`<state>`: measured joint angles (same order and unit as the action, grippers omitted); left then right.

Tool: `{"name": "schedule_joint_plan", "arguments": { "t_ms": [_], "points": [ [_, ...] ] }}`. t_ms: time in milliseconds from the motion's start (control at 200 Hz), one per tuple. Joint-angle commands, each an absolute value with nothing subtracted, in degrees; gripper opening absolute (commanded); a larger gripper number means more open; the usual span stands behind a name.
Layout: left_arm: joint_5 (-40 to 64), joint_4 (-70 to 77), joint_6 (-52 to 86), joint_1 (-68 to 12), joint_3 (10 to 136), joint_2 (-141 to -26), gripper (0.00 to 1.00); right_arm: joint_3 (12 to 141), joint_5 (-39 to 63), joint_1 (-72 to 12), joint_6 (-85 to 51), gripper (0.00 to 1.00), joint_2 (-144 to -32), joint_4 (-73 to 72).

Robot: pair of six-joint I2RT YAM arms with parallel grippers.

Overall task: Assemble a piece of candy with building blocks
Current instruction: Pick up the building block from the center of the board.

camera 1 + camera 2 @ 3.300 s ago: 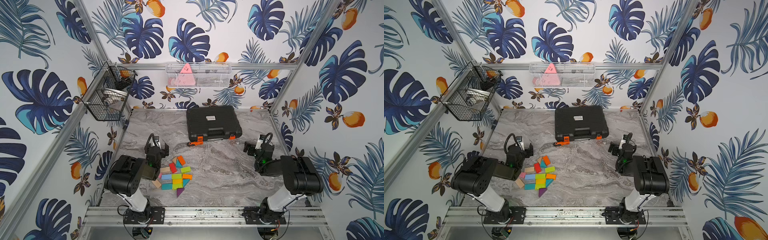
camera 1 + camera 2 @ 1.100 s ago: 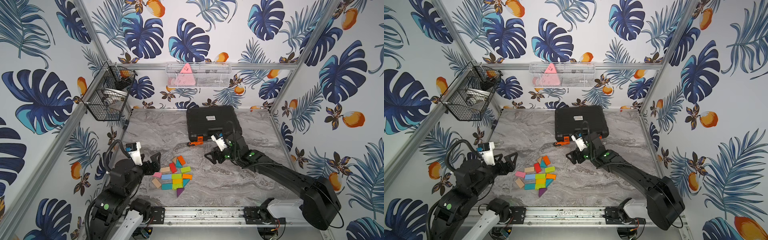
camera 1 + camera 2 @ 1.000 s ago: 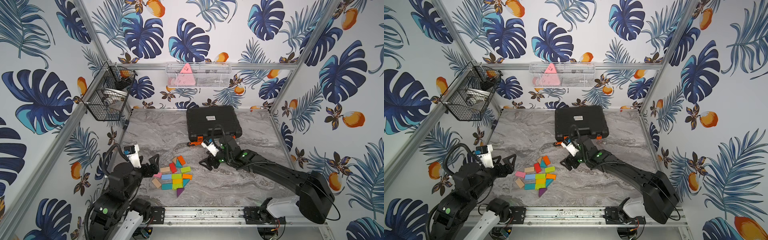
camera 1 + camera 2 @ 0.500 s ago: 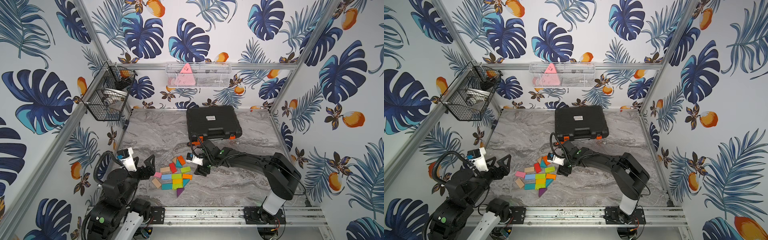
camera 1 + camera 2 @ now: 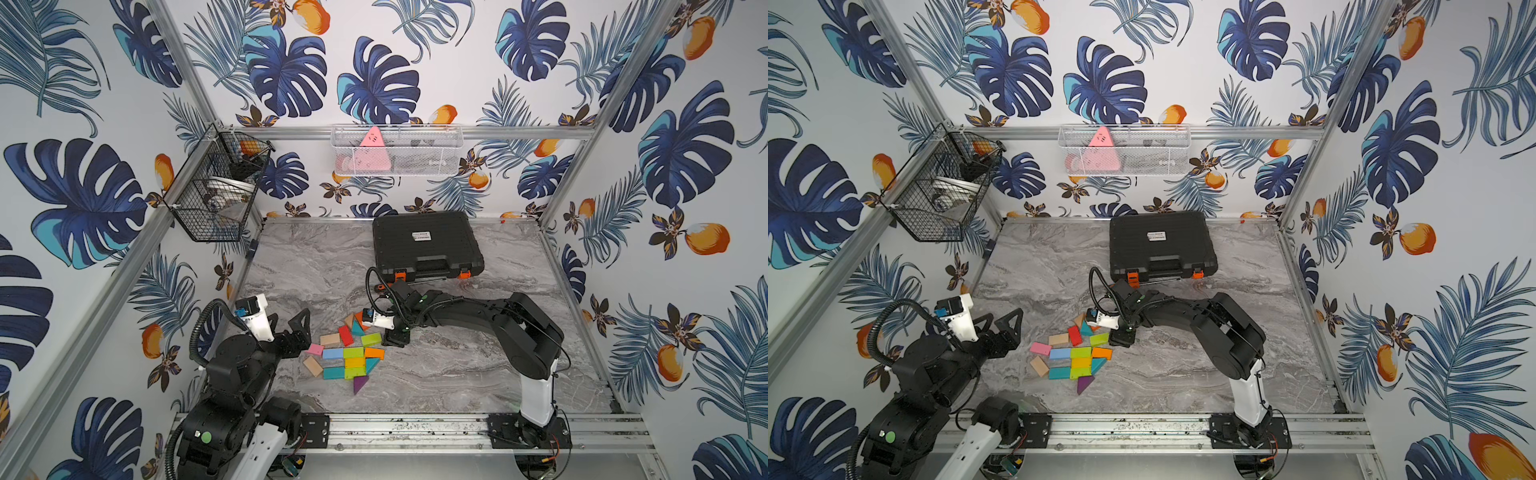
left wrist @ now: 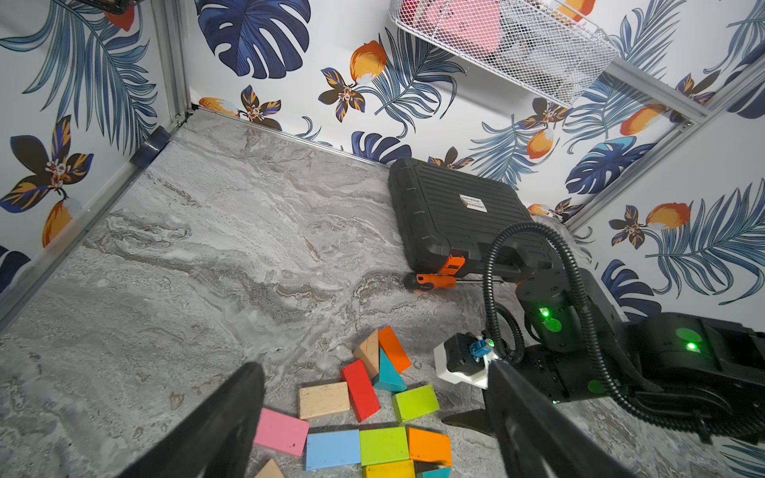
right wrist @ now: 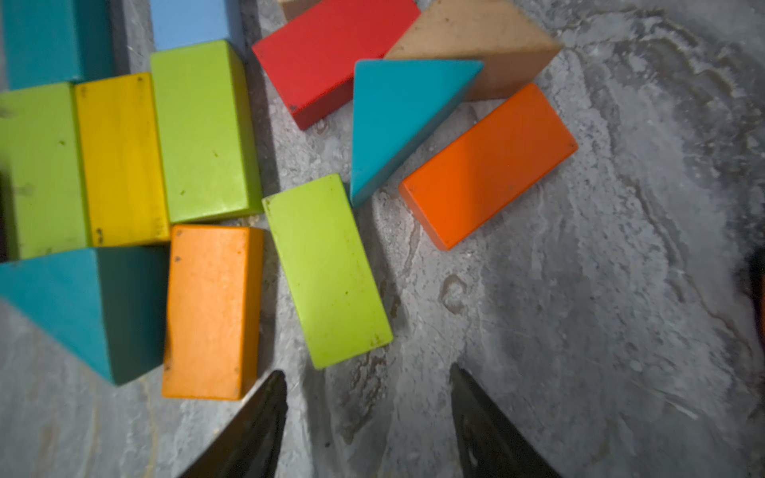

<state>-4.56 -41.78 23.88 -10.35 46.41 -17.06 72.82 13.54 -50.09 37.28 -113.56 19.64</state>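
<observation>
The building blocks (image 5: 349, 353) (image 5: 1077, 353) lie in a loose cluster at the front left of the marble table. My right gripper (image 5: 395, 338) (image 5: 1121, 337) is low at the cluster's right edge. It is open, with only bare table between its fingertips in the right wrist view (image 7: 367, 372). A lime green block (image 7: 327, 269) (image 5: 371, 338) lies just ahead of it, beside an orange block (image 7: 211, 310) and a teal triangle (image 7: 397, 120). My left gripper (image 5: 291, 328) (image 6: 370, 370) hangs wide open left of the cluster, above the pink block (image 6: 281, 430), holding nothing.
A shut black tool case (image 5: 428, 245) sits at the back, with an orange-handled screwdriver (image 6: 434, 281) lying in front of it. A black wire basket (image 5: 216, 195) and a white mesh basket (image 5: 397, 149) hang on the walls.
My right arm has swung left from near the case down to the right edge of the blocks, and its jaws have narrowed. The left gripper has risen well up and drawn back, still open.
</observation>
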Motion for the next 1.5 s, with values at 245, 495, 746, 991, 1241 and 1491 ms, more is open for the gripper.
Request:
{"name": "schedule_joint_plan", "arguments": {
  "t_ms": [245, 495, 746, 991, 1241, 1491],
  "points": [
    [-1.8, -40.1, 22.8, -7.8, 46.1, -17.8, 0.88, 75.5, 14.6, -51.0, 40.7, 0.64, -118.2, 21.5],
    [-1.8, -39.9, 22.6, -7.6, 46.1, -17.6, 0.88, 77.8, 15.5, -52.2, 41.9, 0.64, -120.5, 23.5],
    [-1.5, -40.0, 22.6, -7.4, 46.1, -17.8, 0.88, 78.4, 16.1, -52.3, 42.6, 0.47, -120.8, 26.0],
    [-1.7, -40.0, 22.7, -7.3, 46.1, -17.8, 0.88, 78.6, 15.4, -52.3, 42.7, 0.34, -120.0, 27.1],
    [-1.7, -39.9, 22.7, -7.3, 46.1, -17.9, 0.88, 77.8, 14.2, -52.2, 43.7, 0.24, -117.2, 27.8],
    [-1.8, -40.0, 22.9, -7.3, 46.0, -18.3, 0.88, 76.7, 16.3, -48.7, 45.2, 0.23, -108.5, 30.7]
  ]
}}
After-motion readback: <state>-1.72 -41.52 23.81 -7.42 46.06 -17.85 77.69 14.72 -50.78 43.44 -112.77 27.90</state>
